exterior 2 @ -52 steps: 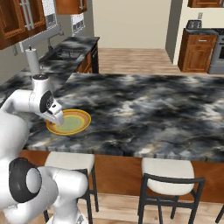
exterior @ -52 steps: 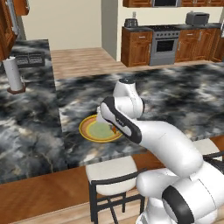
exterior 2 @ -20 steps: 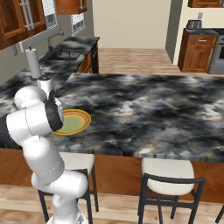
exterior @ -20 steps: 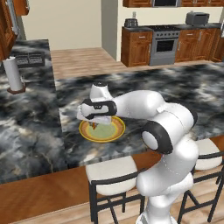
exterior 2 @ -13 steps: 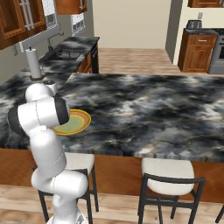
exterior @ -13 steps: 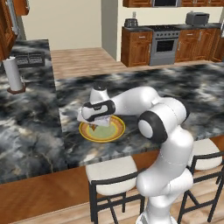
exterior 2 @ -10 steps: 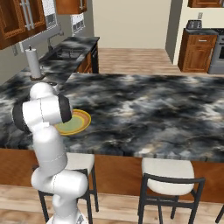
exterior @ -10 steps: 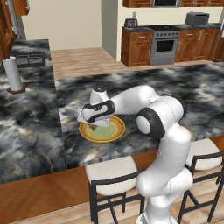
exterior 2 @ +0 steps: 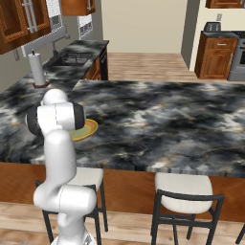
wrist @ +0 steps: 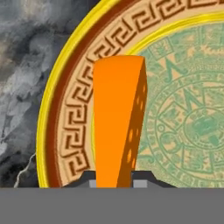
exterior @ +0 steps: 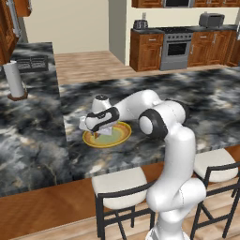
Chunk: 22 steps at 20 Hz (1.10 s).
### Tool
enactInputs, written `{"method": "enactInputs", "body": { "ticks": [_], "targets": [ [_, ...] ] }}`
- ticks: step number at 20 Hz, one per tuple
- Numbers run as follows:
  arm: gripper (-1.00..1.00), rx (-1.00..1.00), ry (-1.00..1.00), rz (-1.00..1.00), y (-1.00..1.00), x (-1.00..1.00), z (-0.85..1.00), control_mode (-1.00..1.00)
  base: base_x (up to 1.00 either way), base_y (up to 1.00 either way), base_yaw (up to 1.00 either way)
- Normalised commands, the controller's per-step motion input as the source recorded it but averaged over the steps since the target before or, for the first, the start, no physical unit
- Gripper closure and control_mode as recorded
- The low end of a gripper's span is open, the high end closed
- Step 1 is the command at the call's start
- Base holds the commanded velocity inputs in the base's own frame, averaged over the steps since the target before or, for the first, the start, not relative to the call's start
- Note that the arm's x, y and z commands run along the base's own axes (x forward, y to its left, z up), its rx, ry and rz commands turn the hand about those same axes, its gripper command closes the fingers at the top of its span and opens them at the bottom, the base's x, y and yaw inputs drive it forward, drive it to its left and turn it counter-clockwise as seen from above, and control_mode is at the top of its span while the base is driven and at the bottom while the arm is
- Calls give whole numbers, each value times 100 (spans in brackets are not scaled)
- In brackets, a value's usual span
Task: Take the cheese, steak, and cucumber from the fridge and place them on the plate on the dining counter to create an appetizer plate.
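The cheese (wrist: 118,127), an orange wedge with small holes, stands between my two fingertips (wrist: 142,181) in the hand view, just over the left part of the plate (wrist: 61,109). The plate has a yellow rim and a patterned greenish centre. My gripper (wrist: 114,181) is shut on the cheese. In the left base view my gripper (exterior: 97,132) hangs low over the plate (exterior: 123,136) on the dining counter (exterior: 187,93), with a bit of orange under it. In the right base view my arm hides the hand, and the plate (exterior 2: 89,128) peeks out beside it.
A paper towel roll (exterior: 14,79) stands on the side counter at the left, near a sink (exterior 2: 72,57). Stools (exterior: 119,183) (exterior 2: 184,189) line the near side of the counter. A stove (exterior: 176,42) and wooden cabinets stand along the far wall.
My hand has sunk a little toward the left part of the plate with the cheese in it, and the elbow has swung in closer.
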Motion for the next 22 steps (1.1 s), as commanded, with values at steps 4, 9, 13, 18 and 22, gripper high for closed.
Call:
{"method": "enactInputs", "body": {
  "ticks": [4, 9, 13, 18, 22],
  "targets": [
    [100, -3, 0, 0, 16, 24, -34, -100, 0, 0, 0],
    [-100, 0, 0, 0, -2, -52, -2, -100, 0, 0, 0],
    [-100, 0, -1, 0, -26, -84, 9, -100, 0, 0, 0],
    [-100, 0, -3, 0, -33, -74, 26, -100, 0, 0, 0],
    [-100, 1, -4, 0, -41, -75, 68, -100, 0, 0, 0]
  ]
}}
